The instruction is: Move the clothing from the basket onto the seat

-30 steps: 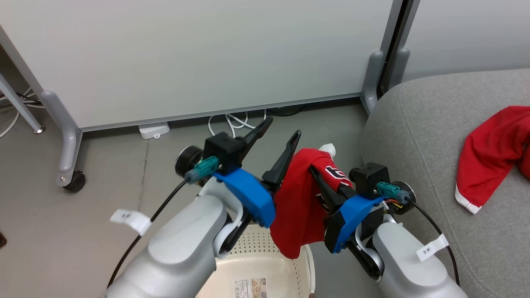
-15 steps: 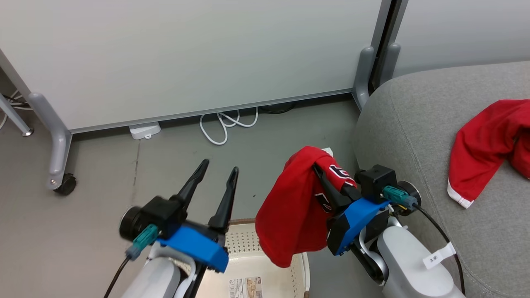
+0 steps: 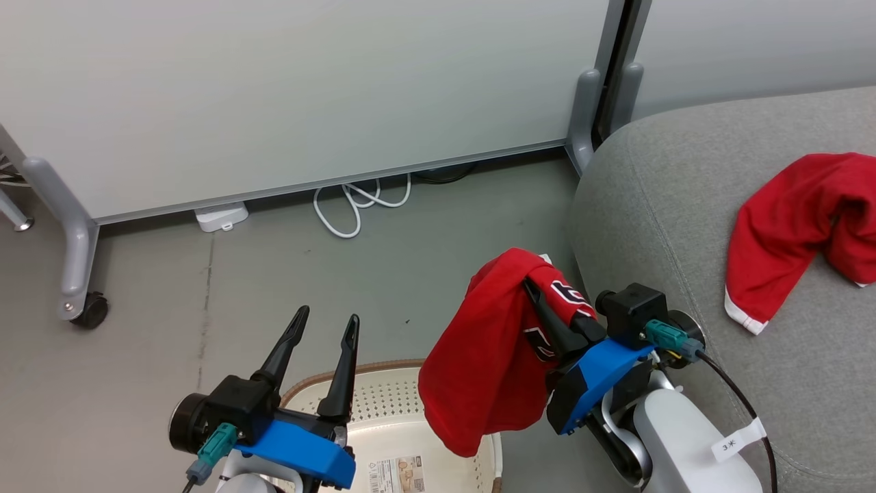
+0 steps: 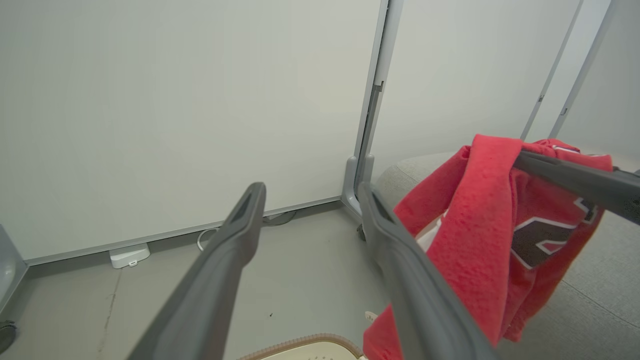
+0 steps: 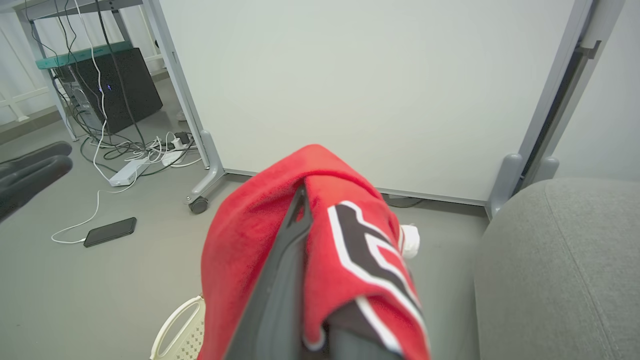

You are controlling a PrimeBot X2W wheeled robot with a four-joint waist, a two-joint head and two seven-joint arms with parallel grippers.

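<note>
- The basket [image 3: 390, 400] was seen nearest, at the bottom edge of the head view. Its label [image 3: 404, 474] was uncovered on the inside bottom.
- The left gripper [image 3: 328, 315] was held over the basket's left side. Its two fingers were spread wide with nothing between them, and they were pointed away toward the panel [image 3: 308, 89].
- The right gripper [image 3: 532, 291] was raised just right of the basket, with its fingers pressed together on the lettered garment [image 3: 479, 363].
- That garment was draped over the pinching fingers and hung clear of the floor. Its lower fold was seen in front of the basket's right rim; whether the two touched could not be told.
- In the right wrist view, dark white-edged lettering [image 5: 370, 255] was shown on the cloth. One finger was left exposed, and the other was largely wrapped in red.
- The seat [image 3: 684, 226] was found just right of the right arm, with its rounded corner turned toward the gripper.
- The cuffed garment [image 3: 787, 226] was laid on the seat, well apart from the gripper. One white-edged cuff was turned toward the near side.
- On the grey floor [image 3: 274, 287] beyond, a looped white cable [image 3: 356, 205] and a small white box [image 3: 220, 216] were seen at the foot of the panel.
- A caster [image 3: 89, 311] was seen under the panel's left leg.
- Farthest, the pale panel was stood upright across the back.
</note>
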